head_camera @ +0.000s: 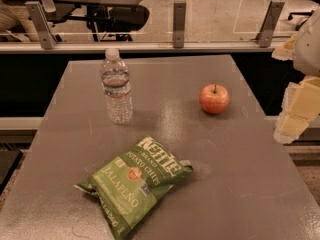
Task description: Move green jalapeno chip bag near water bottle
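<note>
The green jalapeno chip bag [136, 181] lies flat on the grey table [240, 184], front left of centre, with its label up. The clear water bottle [117, 87] stands upright at the back left, a short way behind the bag and apart from it. My gripper [291, 128], with pale yellow pads, hangs at the right edge of the view, above the table's right side. It is far from the bag and the bottle and touches nothing.
A red apple [214, 98] sits on the table at the back right, left of the gripper. A glass railing with metal posts [179, 24] runs behind the table. Office chairs stand beyond it.
</note>
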Motion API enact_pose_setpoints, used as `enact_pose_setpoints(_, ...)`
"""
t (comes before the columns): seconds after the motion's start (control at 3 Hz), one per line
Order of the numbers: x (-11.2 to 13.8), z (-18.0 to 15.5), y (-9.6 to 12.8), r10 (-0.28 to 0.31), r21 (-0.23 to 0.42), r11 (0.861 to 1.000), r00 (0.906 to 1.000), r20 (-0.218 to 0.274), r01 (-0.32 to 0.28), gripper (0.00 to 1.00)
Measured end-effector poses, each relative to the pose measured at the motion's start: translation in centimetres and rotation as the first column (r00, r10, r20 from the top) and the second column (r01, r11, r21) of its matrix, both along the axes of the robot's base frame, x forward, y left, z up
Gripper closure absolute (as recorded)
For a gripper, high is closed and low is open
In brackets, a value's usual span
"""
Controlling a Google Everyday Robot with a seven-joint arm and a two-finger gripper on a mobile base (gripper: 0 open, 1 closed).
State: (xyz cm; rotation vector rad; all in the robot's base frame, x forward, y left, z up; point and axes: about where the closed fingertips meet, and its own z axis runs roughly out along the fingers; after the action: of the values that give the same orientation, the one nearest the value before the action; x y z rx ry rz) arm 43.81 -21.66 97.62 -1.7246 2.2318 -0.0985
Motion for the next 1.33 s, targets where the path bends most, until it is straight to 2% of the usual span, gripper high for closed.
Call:
enact_pose_setpoints(0.33, 0.0, 0.0, 0.0, 0.000, 0.000, 1.000, 1.0000, 0.000, 0.000, 0.00)
enact_pose_setpoints(0.67, 0.0, 0.3, 1.5, 0.041, 0.029, 0.999, 0.9991, -0.005, -0.041, 0.00)
enact_pose_setpoints(1.0, -0.1, 0.2, 5.8, 0.131, 0.092, 0.987, 0.9913, -0.009, -0.130, 0.00)
enact_pose_setpoints(1.33, -1.0, -0.7, 11.3, 0.238, 0.142, 0.962, 0.9711, -0.012, -0.234, 0.00)
